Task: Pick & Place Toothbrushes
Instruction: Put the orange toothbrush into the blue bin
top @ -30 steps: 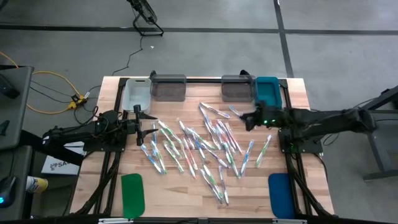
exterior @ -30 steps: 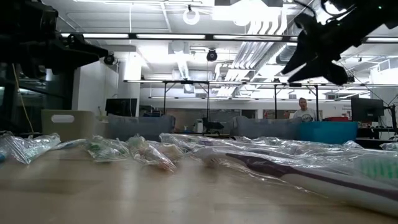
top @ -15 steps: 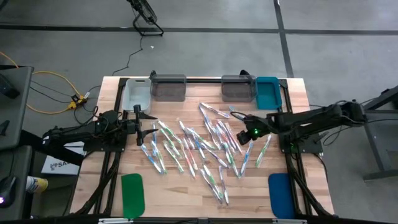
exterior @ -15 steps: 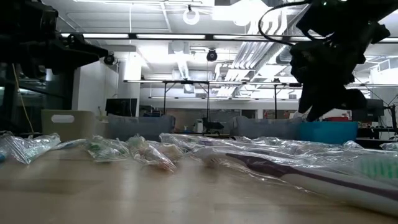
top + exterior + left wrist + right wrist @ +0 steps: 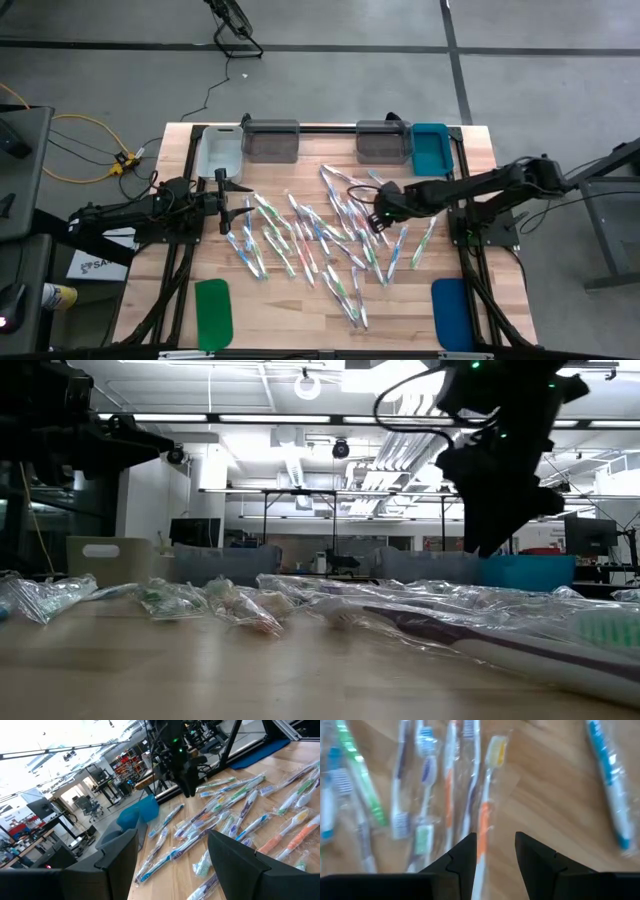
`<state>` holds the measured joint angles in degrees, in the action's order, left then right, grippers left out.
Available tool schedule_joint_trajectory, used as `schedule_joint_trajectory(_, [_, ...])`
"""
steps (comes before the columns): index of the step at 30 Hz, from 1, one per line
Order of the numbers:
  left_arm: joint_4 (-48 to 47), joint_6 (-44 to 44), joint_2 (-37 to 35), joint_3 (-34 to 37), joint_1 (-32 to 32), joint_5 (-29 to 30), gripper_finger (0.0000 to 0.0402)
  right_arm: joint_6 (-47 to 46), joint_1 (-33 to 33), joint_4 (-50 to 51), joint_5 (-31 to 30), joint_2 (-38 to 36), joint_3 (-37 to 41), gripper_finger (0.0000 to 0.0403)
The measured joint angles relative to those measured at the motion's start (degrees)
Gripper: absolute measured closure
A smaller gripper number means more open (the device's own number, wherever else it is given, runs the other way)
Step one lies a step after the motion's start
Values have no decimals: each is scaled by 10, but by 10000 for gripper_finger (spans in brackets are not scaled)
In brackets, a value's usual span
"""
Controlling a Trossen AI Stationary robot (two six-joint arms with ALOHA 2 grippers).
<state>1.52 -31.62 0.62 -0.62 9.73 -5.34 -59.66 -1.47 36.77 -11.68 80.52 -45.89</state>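
nearly all toothbrushes [image 5: 320,240] lie scattered mid-table, bins at 12 o'clock look nearly bare, so most sorting is left; right gripper [image 5: 377,213], fingers part-spread and holding nothing, hangs over the pile's 3 o'clock side, an orange-handled brush [image 5: 484,820] between its tips; left gripper [image 5: 222,200] waits spread at 9 o'clock.

The high view looks straight down from well above, taking in the whole table [image 5: 180,140], with the bins at 12 o'clock. The low view sits at tabletop height, very close to the nearest toothbrushes [image 5: 480,635], facing level into the room. The left wrist view looks across the same pile toward the right arm [image 5: 175,755]. The right wrist view points down, apparently close, onto that pile.
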Motion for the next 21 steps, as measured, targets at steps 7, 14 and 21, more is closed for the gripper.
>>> schedule_joint_trajectory(7, [0, 0, 0, 0, 0, 0, 169, 23, 9, 7, -4, 79, -43, 275])
schedule_joint_trajectory(14, [0, 0, 0, 0, 0, 0, 169, 27, 9, 15, -3, 115, -50, 275])
schedule_joint_trajectory(21, [0, 0, 0, 0, 0, 0, 169, 13, 0, 15, -1, 117, -50, 275])
